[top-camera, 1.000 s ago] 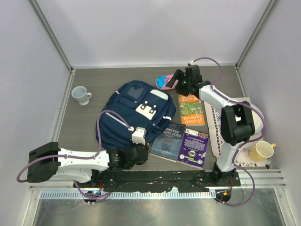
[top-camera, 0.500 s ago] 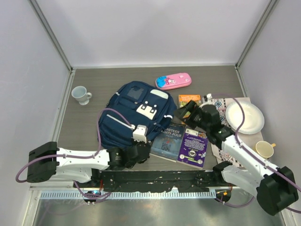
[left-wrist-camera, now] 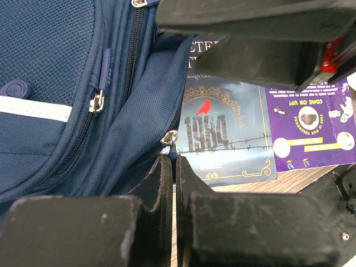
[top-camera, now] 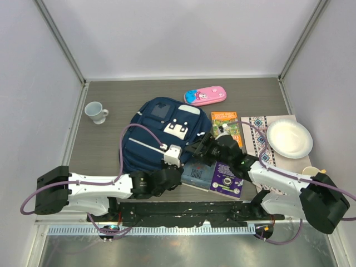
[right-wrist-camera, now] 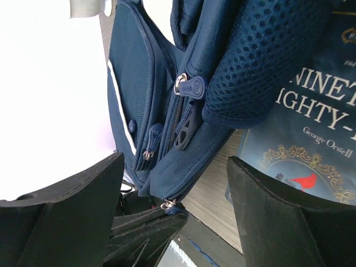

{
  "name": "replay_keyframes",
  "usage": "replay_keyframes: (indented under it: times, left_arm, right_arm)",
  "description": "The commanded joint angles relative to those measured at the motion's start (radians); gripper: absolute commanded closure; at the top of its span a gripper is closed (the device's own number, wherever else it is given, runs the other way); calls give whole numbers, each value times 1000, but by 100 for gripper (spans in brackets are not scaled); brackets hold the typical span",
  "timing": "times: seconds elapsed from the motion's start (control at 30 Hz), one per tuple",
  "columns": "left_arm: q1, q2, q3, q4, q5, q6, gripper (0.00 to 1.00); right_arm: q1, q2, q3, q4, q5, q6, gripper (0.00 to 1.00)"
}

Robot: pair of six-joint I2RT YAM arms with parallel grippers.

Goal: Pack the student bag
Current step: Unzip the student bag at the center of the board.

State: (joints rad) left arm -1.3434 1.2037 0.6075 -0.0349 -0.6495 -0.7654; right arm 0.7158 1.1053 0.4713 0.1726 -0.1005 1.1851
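The left gripper (left-wrist-camera: 173, 162) is pinched shut on a small metal zipper pull (left-wrist-camera: 169, 137) at the near edge of the student bag (top-camera: 154, 121). The bag's woven navy bulk stretches away from it (soft, slack fabric). The right gripper (right-wrist-camera: 175, 160), jaws spread wide, faces the same seam above a glossy paperback (left-wrist-camera: 225, 133).

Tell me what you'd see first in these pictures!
The big navy blue fabric backpack in the middle of the table grabs the eye first. At its near edge the left gripper pinches a small zipper pull, and the open right gripper hovers beside it. A bright pink pencil case lies behind.
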Motion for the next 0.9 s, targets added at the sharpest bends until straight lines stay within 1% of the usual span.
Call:
replay_keyframes:
  times: [0.0, 0.07, 0.1, 0.13, 0.2, 0.23, 0.27, 0.3, 0.33, 0.4, 0.47, 0.5, 0.53, 0.57, 0.63, 0.7, 0.73, 0.77, 0.87]
  left_arm:
    - [-3, -38, 41, 125, -10, 31, 100]
    - [-3, -49, 34, 136, -7, 40, 100]
    - [-3, -58, 32, 141, -4, 44, 100]
    - [-3, -61, 29, 148, 5, 47, 100]
    - [-3, -76, 18, 159, 17, 58, 100]
    - [-3, -81, 15, 165, 28, 60, 100]
    - [-3, -85, 9, 167, 33, 63, 100]
    - [-3, -99, 5, 164, 34, 63, 100]
    - [-3, -107, 3, 147, 34, 61, 100]
    - [-3, -125, -9, 116, 25, 40, 100]
    - [-3, -153, -24, 52, 14, 18, 100]
    - [-3, -161, -31, 34, -5, -26, 100]
    - [-3, -183, -38, -46, -15, -47, 100]
    - [-2, -196, -61, -69, -21, -66, 100]
    - [-3, -225, -90, -141, -41, -135, 100]
    - [-3, -271, -135, -181, -50, -178, 100]
    - [-3, -285, -159, -233, -56, -233, 100]
    - [-3, -317, -170, -256, -56, -256, 100]
    - [-3, -352, -204, -338, -61, -334, 100]
  right_arm:
    - [31, 53, 0, 143, 41, 64, 25]
    - [34, 71, 3, 157, 51, 67, 33]
    - [34, 92, 9, 160, 53, 67, 34]
    - [34, 102, 12, 174, 51, 65, 40]
    - [33, 129, 27, 192, 44, 62, 49]
    - [33, 152, 36, 200, 44, 58, 71]
    - [34, 160, 58, 199, 47, 45, 81]
    - [33, 166, 70, 193, 64, 39, 87]
    - [33, 169, 84, 171, 74, 24, 99]
    - [33, 174, 148, 124, 97, -40, 99]
    - [30, 177, 235, 21, 166, -96, 99]
    - [25, 179, 262, -16, 186, -149, 99]
    - [13, 179, 280, -57, 217, -166, 99]
    - [4, 185, 309, -67, 223, -182, 99]
    - [-27, 197, 334, -85, 210, -212, 99]
    - [-84, 221, 358, -85, 183, -222, 99]
    - [-101, 232, 365, -81, 171, -232, 99]
    - [-133, 240, 383, -81, 153, -239, 99]
    - [-170, 283, 424, -84, 113, -263, 99]
